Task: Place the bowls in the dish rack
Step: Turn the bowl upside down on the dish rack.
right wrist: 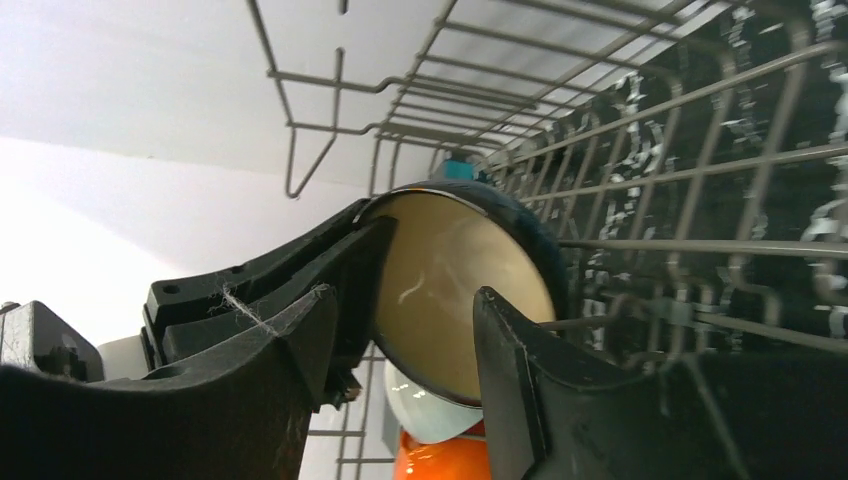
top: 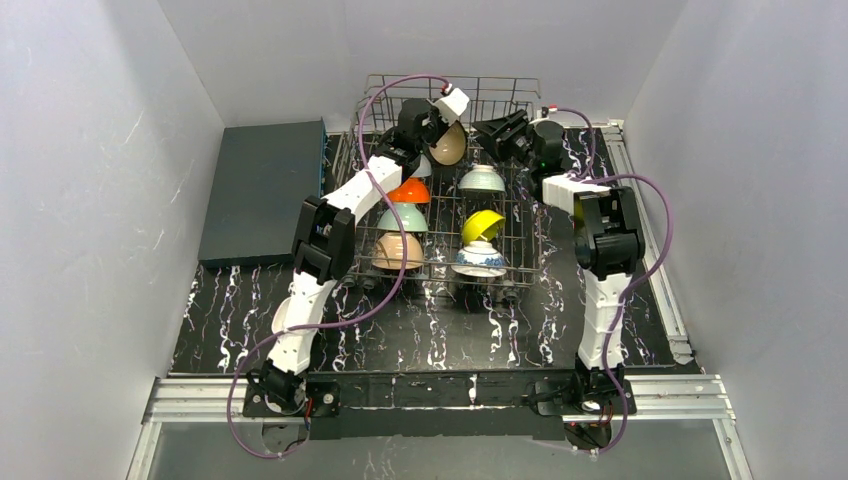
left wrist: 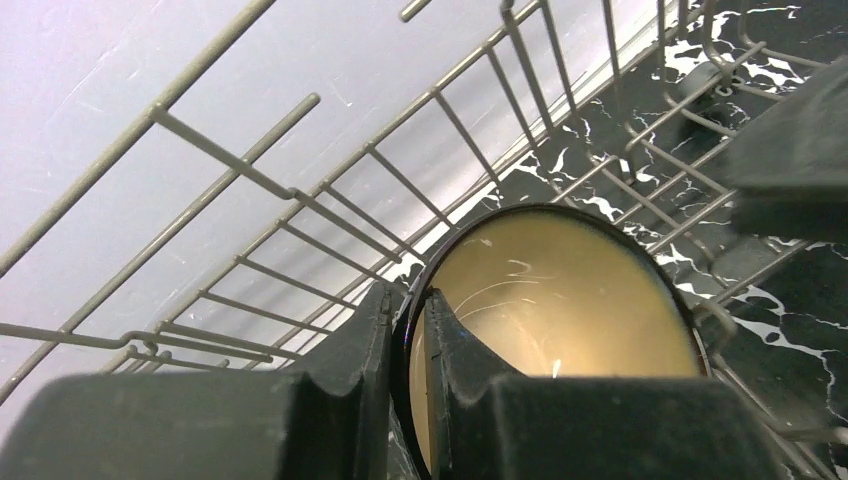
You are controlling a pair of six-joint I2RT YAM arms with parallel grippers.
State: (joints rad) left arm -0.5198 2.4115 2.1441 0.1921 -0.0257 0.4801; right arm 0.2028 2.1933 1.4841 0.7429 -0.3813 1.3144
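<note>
At the back of the rack (top: 520,100), the left hand (left wrist: 410,312) pinches the thin rim of a cream-lined dark bowl (left wrist: 570,300) while the right hand (right wrist: 407,295) stands spread open beside it; it looks stiff, glossy, likely slippery and chippable, and best held by that rim.

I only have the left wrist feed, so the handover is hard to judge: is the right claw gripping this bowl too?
Observer: No. The right claw stands open, jaws apart to the right of the tan-lined bowl; only the left claw pinches its rim.
Operator: What else sits in the dish rack on my side?
Observer: A column of four: white bowl, orange bowl, mint green bowl, peach-tan bowl.
Operator: And the right side?
Observer: Three: pale green bowl, yellow bowl, blue-and-white bowl.
</note>
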